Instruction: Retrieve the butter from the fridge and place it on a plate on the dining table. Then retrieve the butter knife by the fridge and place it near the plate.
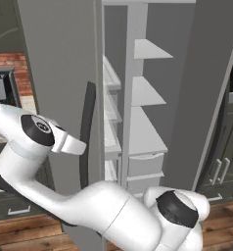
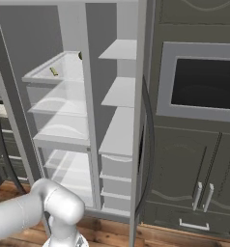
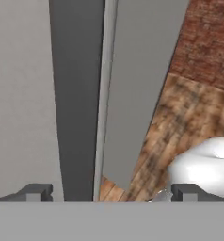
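— Both doors of the fridge point(image 2: 112, 125) stood open, and the white shelves ran up the middle of the right base view. The small pale yellow stick on the upper left shelf there looked like the butter point(image 2: 54, 72).

— Where was the arm?

— In the left base view it rose from the lower right and bent away to the left, its wrist beside the long dark handle point(image 1: 88, 132) of the left door point(image 1: 59, 73). I judged it was there because the door needed swinging wide, so the shelves were free to reach.

— And the pincer?

— The gripper point(image 3: 109, 192) was spread wide and held nothing. In the hand view its two dark tips sat at the lower left and lower right, with the door's edge running up between them, and wooden floor point(image 3: 180, 122) and brick wall point(image 3: 208, 37) on the right.

— So the butter wasn't taken yet?

— No, it lay on its shelf, well apart from the hand. The fetch looked barely begun to me.

— Anything else nearby?

— A dark cabinet point(image 2: 194, 169) with a microwave point(image 2: 204, 82) filled the right side of the right base view.
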Robot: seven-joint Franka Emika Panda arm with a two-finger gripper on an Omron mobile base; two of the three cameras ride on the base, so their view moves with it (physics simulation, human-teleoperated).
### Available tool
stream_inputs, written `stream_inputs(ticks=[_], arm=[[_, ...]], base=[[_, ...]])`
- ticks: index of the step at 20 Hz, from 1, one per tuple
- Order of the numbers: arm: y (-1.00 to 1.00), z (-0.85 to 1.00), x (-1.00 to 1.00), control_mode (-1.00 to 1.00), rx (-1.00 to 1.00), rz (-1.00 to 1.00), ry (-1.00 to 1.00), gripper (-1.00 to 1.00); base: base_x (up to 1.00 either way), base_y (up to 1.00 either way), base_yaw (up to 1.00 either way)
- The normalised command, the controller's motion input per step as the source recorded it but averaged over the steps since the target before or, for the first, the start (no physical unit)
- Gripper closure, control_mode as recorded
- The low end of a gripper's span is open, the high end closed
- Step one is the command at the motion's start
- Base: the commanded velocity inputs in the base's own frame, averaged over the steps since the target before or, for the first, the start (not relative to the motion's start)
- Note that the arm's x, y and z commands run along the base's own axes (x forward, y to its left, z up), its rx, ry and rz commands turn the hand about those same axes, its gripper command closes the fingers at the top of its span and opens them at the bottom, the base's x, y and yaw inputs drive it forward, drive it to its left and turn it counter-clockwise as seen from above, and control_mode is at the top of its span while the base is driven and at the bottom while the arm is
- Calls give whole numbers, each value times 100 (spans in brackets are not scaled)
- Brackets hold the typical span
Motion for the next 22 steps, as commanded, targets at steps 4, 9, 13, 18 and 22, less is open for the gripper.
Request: stream_inputs(ticks=[4,9,13,18,22], arm=[[-93,10,-76,-100,3,-5,1,-100],[-100,7,-52,-100,31,-2,-2,-100],[-100,36,-5,-100,62,5,0,-100],[-94,30,23,-100,60,0,12,-100],[-56,-14,100,-100,49,0,40,-100]], base=[[0,0,0],[0,0,0],[0,0,0],[0,0,0],[0,0,0]])
